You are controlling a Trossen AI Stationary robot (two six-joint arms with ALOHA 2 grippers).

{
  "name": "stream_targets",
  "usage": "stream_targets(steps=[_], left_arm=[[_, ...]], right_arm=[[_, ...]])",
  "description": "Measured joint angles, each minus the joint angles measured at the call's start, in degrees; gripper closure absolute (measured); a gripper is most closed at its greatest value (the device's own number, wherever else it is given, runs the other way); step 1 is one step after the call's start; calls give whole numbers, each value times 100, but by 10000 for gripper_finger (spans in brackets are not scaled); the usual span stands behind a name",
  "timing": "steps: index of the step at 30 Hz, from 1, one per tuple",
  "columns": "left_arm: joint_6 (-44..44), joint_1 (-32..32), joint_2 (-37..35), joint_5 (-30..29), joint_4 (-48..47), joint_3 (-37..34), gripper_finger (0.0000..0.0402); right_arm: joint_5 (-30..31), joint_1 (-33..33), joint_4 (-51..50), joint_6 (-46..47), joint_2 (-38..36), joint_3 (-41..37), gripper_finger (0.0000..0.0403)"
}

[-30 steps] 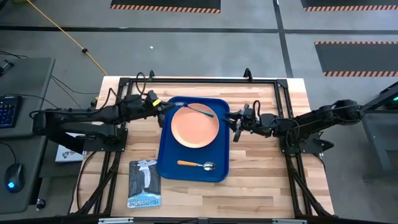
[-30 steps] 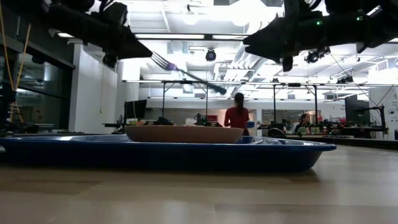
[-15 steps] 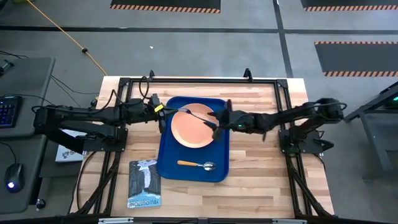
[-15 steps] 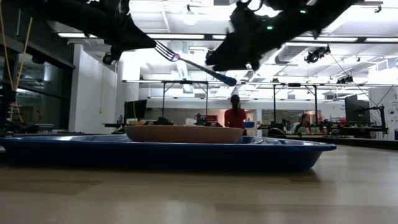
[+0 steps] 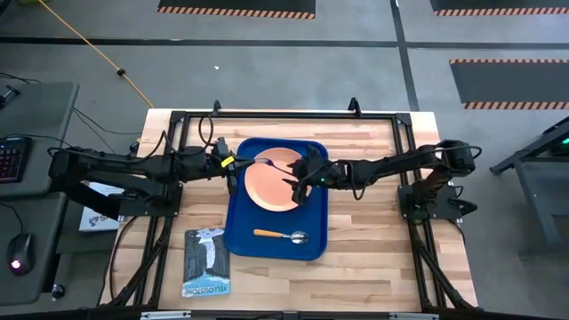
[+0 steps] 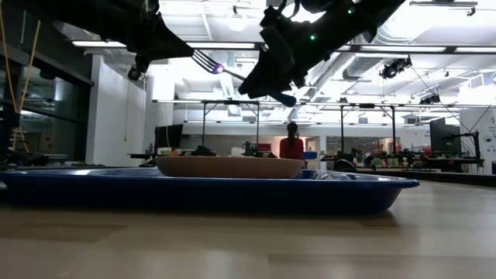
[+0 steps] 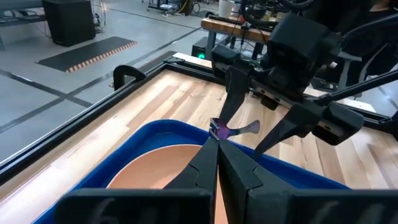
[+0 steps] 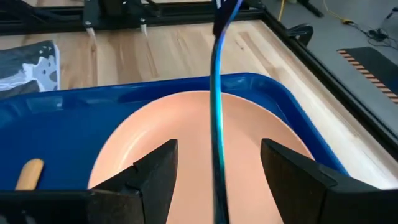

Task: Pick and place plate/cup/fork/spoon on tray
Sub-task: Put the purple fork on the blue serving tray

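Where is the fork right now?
The light-blue fork is in the air over the salmon-pink plate on the blue tray, pinched by the left gripper, its free end between the open fingers of the right gripper.

Light-blue fork [image 5: 277, 164] hangs above pink plate [image 5: 267, 182]; spoon [image 5: 283, 236] lies on blue tray [image 5: 238, 227].

fork [image 6: 232, 75] between end effectors, above plate [image 6: 229, 167]

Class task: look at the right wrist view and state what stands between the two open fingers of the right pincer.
The fork runs up between the right pincer's open fingers, untouched by either, above the plate. The high view agrees.
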Motion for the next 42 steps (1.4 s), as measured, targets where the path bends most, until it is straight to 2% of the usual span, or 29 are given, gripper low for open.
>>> stream_targets(steps=[4,8,12,17,18,22,26,31,38,42], left_arm=[[1,0,0,-2,1,0,401],[2,0,0,-4,-2,0,401],[1,0,0,-16,-4,0,401],[0,2,0,-274,-5,0,401],[0,4,0,-275,7,0,401],[0,2,1,-272,-18,0,401],[-42,1,4,-266,-55,0,401],[-54,4,-79,-498,-199,0,390],[51,-2,-439,-1076,-669,6,366],[332,-2,-581,-1253,-512,-210,354]], right_arm=[[82,2,5,0,-28,0,184],[80,4,-9,110,-35,2,216],[80,4,-5,148,-35,2,280],[80,4,0,144,-35,2,383],[64,4,2,135,-35,2,392],[102,8,-36,150,-35,2,386],[97,9,-116,102,-40,2,398],[264,5,-824,135,-285,-21,400],[770,4,-1168,356,-1051,-548,401],[905,4,-512,398,-1730,-1268,402]])
